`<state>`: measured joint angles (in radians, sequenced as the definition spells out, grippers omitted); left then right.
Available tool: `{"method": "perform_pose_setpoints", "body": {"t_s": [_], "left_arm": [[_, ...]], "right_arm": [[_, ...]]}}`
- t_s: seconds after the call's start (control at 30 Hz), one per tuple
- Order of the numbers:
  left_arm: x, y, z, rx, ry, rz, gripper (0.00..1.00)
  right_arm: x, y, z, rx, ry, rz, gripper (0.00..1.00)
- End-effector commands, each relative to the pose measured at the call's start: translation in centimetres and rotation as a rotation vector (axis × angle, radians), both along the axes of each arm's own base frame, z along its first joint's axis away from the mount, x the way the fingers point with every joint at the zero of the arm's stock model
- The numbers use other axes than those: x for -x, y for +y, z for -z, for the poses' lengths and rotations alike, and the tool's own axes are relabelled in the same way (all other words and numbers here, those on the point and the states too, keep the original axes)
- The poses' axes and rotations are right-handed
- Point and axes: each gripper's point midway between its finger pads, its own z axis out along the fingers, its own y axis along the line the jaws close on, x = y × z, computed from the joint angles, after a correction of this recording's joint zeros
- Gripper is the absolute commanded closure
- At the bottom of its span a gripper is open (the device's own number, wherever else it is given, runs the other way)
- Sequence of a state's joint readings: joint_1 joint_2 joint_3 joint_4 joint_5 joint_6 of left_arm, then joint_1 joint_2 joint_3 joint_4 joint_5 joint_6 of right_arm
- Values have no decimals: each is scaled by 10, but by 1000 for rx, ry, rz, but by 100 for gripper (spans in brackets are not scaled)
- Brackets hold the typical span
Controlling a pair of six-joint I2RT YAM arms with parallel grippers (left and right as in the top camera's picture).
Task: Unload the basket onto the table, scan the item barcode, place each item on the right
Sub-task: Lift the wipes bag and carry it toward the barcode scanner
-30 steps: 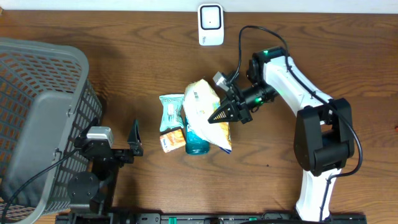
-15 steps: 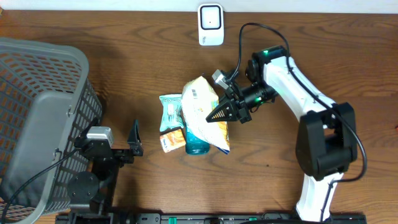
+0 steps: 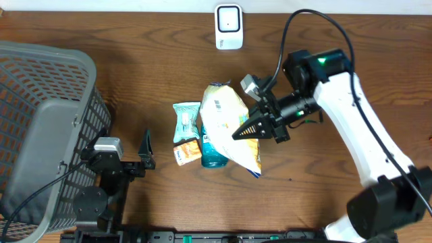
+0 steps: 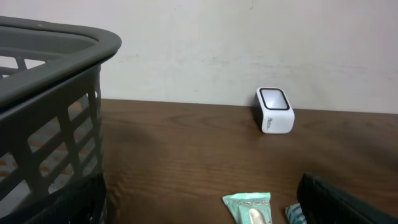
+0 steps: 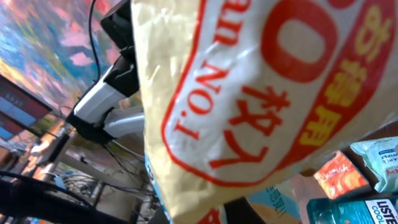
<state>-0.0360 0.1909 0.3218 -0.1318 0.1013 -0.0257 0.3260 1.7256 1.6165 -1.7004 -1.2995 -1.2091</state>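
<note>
Grips the cream snack bag (image 3: 226,111) in the right gripper (image 3: 237,133), pinched tight on its edge, on the robot's side of the white scanner (image 3: 229,27) and not yet close to it, likely to swing the barcode that way (print too small to read). Holds the left gripper (image 3: 146,152) spread wide and idle, far left of the scanner by the grey basket (image 3: 40,101). Dark wood table (image 3: 135,54); pale wall just behind the scanner.

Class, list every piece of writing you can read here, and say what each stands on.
"No.1": red print on the cream plastic bag.
"枚入": red print, same bag.
"LIST", cut off at the edge: label of the teal bottle.
Print on the orange packet: too blurred to read.
Print on the mint-green packet: too small to read.
</note>
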Motion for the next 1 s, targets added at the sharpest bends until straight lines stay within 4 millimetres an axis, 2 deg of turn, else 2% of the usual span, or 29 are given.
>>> {"method": "perform_pose_setpoints", "body": {"t_s": [0.0, 0.2, 0.5, 0.73, 0.87, 0.93, 0.97], "left_arm": [[1, 1, -4, 1, -11, -7, 2], [1, 1, -4, 1, -11, -8, 2], [1, 1, -4, 1, -11, -7, 2], [1, 1, -4, 1, -11, -8, 2], [1, 1, -4, 1, -11, -7, 2], [1, 1, -4, 1, -11, -8, 2], [1, 1, -4, 1, -11, -8, 2]], "right_arm": [[15, -3, -19, 1, -38, 3, 99], [28, -8, -34, -10, -98, 4, 99], [28, -12, -23, 70, -76, 11, 99], [27, -10, -27, 28, -117, 1, 99], [15, -13, -7, 110, -210, -7, 99], [-5, -18, 16, 220, -291, 7, 99], [-11, -18, 20, 243, -286, 25, 98]]}}
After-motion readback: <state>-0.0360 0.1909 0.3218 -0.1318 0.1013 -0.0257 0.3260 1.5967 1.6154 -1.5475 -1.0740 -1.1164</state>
